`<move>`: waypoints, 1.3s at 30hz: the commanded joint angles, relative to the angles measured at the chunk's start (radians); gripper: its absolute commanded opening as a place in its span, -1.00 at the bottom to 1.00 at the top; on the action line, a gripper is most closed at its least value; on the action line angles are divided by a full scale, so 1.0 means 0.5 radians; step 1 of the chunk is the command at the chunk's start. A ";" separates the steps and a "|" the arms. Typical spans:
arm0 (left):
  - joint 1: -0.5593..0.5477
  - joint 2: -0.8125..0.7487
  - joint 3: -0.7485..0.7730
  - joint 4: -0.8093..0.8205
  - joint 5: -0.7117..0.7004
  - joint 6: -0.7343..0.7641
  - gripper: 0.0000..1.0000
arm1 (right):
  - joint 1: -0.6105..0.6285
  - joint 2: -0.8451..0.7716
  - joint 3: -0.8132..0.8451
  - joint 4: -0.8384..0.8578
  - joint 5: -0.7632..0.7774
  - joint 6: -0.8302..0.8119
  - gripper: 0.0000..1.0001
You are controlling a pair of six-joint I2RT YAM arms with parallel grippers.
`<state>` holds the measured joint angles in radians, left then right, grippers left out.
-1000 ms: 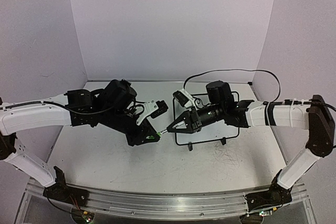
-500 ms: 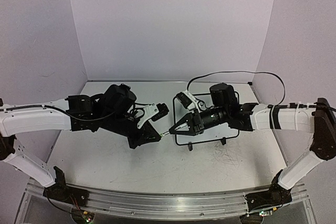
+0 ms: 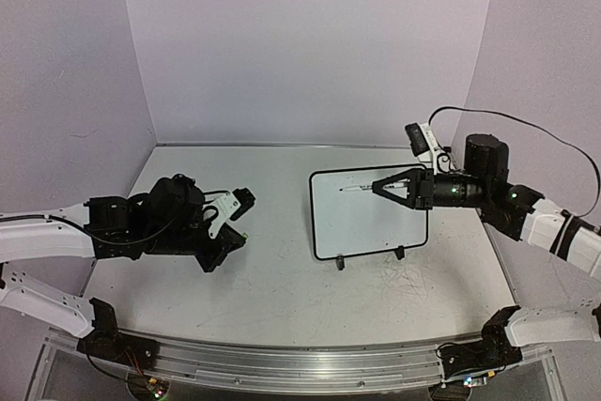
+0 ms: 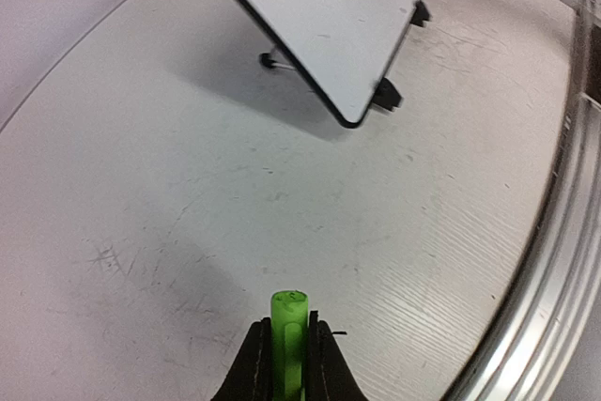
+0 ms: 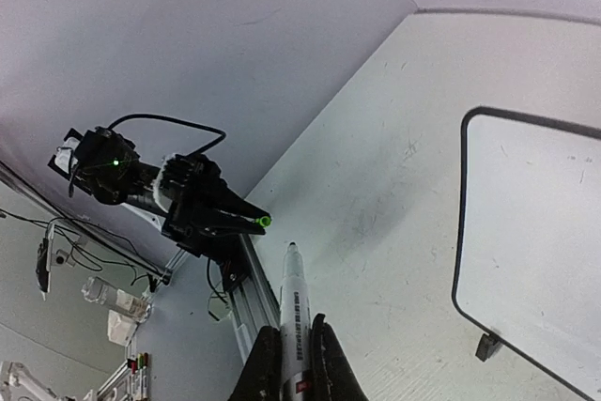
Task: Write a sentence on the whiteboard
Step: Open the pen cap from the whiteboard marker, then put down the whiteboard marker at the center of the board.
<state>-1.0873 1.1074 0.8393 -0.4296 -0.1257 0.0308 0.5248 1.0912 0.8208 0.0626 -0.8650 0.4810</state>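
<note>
The whiteboard (image 3: 371, 227) stands tilted on its little black feet right of centre, its black-framed face blank; no sentence shows on it. My right gripper (image 3: 377, 188) is shut on a white marker (image 5: 294, 312), whose uncapped tip points left over the board's upper part. Whether the tip touches the board I cannot tell. Far to the left, well above the table, my left gripper (image 4: 289, 340) is shut on the marker's green cap (image 4: 289, 321). The right wrist view shows the left gripper (image 5: 246, 221) and cap (image 5: 264, 222) beyond the marker tip, and the whiteboard (image 5: 535, 223) at right.
The scuffed white tabletop (image 3: 282, 279) has purple walls at its back and sides. An aluminium rail (image 3: 282, 363) runs along the near edge. A black cable (image 3: 526, 124) loops above the right arm. Grey scratch marks (image 3: 404, 279) lie in front of the board.
The two grippers, met at the centre a second ago, have pulled apart. The left one drew back left with the green cap; the right one swung right with the bare marker, uncovering the board.
</note>
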 commanded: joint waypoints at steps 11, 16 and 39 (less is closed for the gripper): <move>0.371 0.483 -0.074 0.317 -0.231 -1.247 -1.00 | 0.014 -0.233 0.219 -0.300 0.920 -0.492 -1.00; 0.371 0.639 -0.076 0.318 -0.223 -1.387 -0.95 | 0.013 -0.291 0.179 -0.309 0.905 -0.565 -1.00; 0.371 1.113 0.006 0.337 -0.222 -1.546 -0.75 | 0.014 -0.336 0.073 -0.332 0.872 -0.582 -1.00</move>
<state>-0.8997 1.6513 0.7989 -0.2848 -0.2102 -0.7151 0.5297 0.9401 0.8631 -0.1257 -0.4343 0.2050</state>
